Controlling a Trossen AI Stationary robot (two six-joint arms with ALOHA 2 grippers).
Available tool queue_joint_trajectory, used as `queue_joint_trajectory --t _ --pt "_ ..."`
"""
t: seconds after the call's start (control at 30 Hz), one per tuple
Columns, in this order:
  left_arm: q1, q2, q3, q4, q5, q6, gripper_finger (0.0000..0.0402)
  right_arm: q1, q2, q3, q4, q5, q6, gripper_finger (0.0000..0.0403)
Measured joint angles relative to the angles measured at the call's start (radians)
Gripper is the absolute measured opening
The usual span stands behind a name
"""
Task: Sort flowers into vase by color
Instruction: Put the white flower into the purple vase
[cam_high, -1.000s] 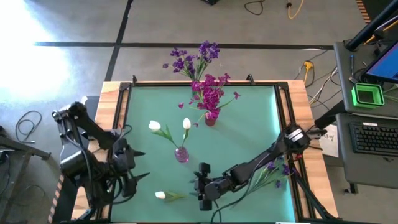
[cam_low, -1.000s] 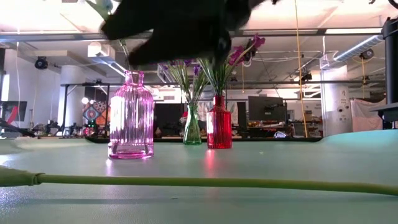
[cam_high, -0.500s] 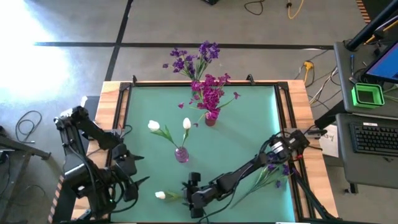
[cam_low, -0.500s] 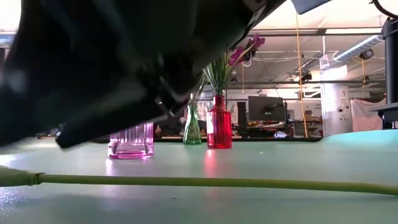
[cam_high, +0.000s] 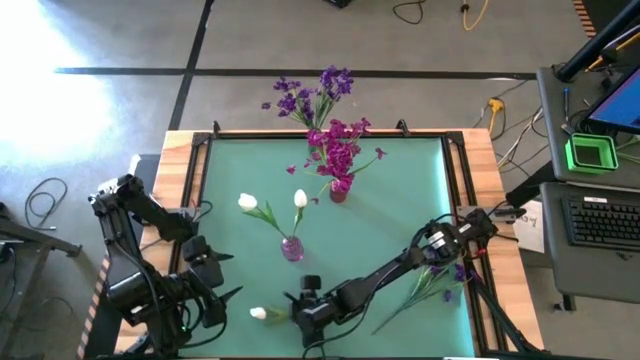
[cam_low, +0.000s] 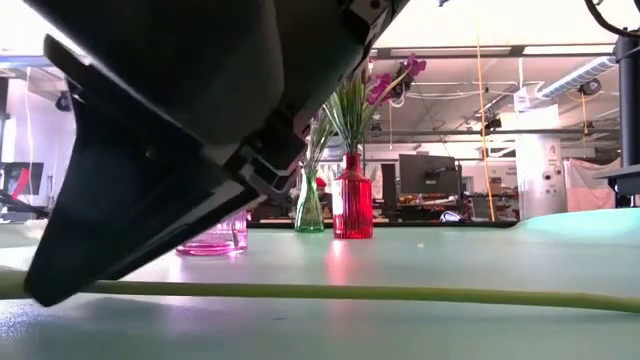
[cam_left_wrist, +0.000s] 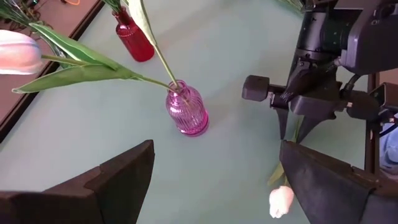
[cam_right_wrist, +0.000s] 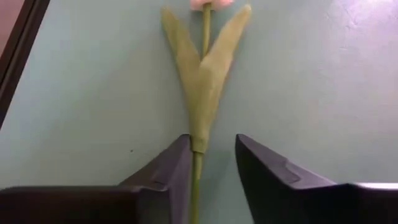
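A white tulip (cam_high: 258, 313) lies near the table's front edge. Its bud points to the table's left, and its green stem (cam_right_wrist: 198, 163) runs to the right under my right gripper (cam_high: 302, 308). That gripper is low over the stem, just behind the leaves (cam_right_wrist: 202, 68). Its fingers (cam_right_wrist: 177, 168) stand open on either side of the stem, which lies close to one finger. In the low view the stem (cam_low: 400, 294) lies flat on the mat. My left gripper (cam_high: 215, 290) hangs open at the front left, holding nothing. My right gripper straddles the tulip's stem (cam_right_wrist: 196, 177) just behind the leaves. It comes slanting down from the table's right, with its fingers pointing along the stem. One finger is right at the stem, and I cannot tell whether it touches. A gap shows on the other side. The tulip lies flat on the table.
A pink vase (cam_high: 292, 248) with two white tulips stands mid-table. A red vase (cam_high: 339, 190) holds magenta flowers. At the far edge a green vase (cam_low: 309, 205) holds purple flowers (cam_high: 318, 92). Loose purple flowers (cam_high: 440, 275) lie at the right under my right arm.
My right gripper has gone toward the table's left and near edge and has sunk low over the lying tulip's stem. It now fills the upper left of the low view. My left gripper has drifted slightly toward the near edge. The tulip has stayed where it was.
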Motion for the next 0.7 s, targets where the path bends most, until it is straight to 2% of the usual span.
queue_joint_trajectory --t 0.13,0.27,0.43,0.6,0.7 --pt "0.0 0.0 0.0 0.0 -0.02 -0.012 0.0335 -0.001 -0.001 0.0 0.012 -0.019 -0.008 0.0065" --pt "0.0 0.0 0.0 0.0 -0.039 -0.021 0.0335 -0.005 0.001 -0.004 0.026 -0.05 -0.002 0.0035" --pt "0.0 0.0 0.0 -0.001 -0.053 -0.021 0.0335 -0.011 0.0 -0.022 0.03 -0.061 0.014 0.0014" --pt "0.0 0.0 0.0 -0.002 -0.059 -0.021 0.0335 -0.011 -0.008 -0.024 0.027 -0.068 -0.005 0.001" --pt "0.001 0.0 0.0 -0.003 -0.096 -0.02 0.0335 -0.007 -0.023 -0.024 0.026 -0.066 -0.042 0.001"
